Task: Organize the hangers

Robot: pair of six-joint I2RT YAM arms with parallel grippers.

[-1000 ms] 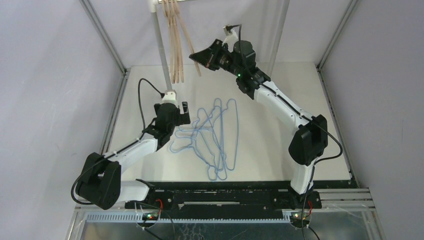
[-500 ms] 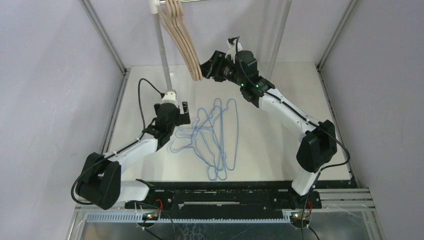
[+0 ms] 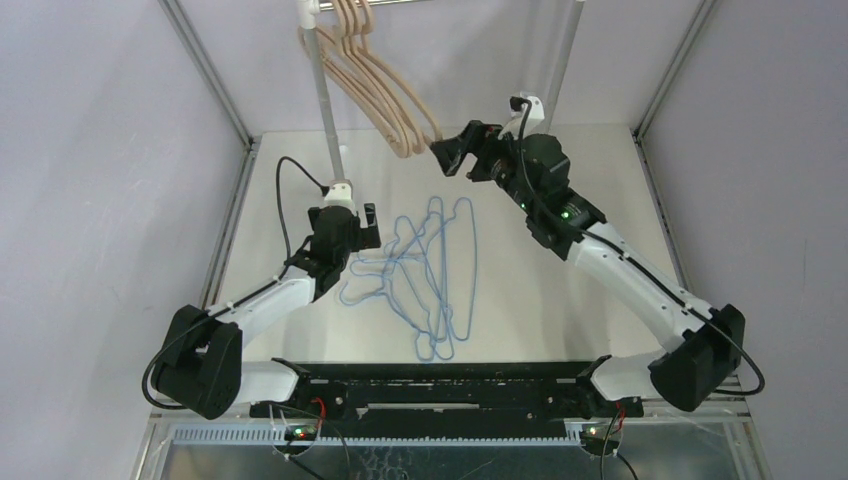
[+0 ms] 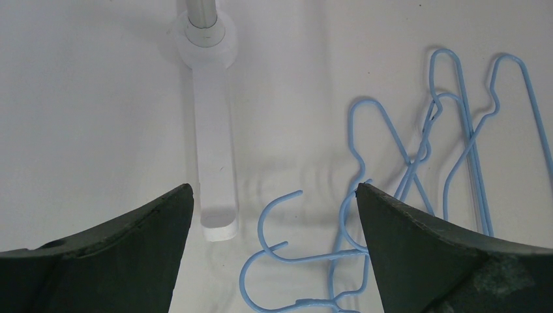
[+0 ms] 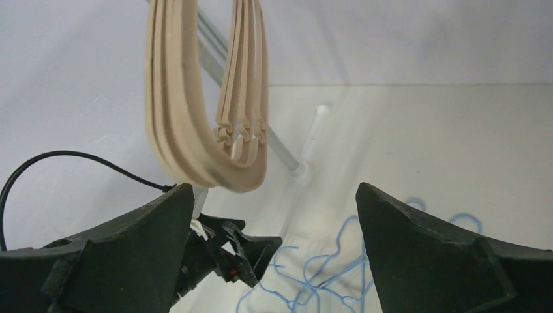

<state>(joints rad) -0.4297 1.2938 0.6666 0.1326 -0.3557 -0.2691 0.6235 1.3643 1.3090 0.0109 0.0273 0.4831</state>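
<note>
Tabletop point(image 3: 560, 300) holds the blue wire hangers point(image 3: 432, 262), unmoved. My right gripper point(image 5: 274, 189), fingers released and empty, has withdrawn rightward from the swinging wooden hangers point(image 3: 385, 100); left gripper point(image 4: 274, 195) hovers spread. I judge the blue set comes next.

The wooden hangers point(image 5: 171, 117) are light tan, the wire hangers point(image 3: 425, 270) light blue, the table point(image 3: 520, 300) white.

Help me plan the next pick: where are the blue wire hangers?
Top view: the blue wire hangers lie tangled on the table, just right of the left gripper, nearer than the hanging wooden hangers.
</note>
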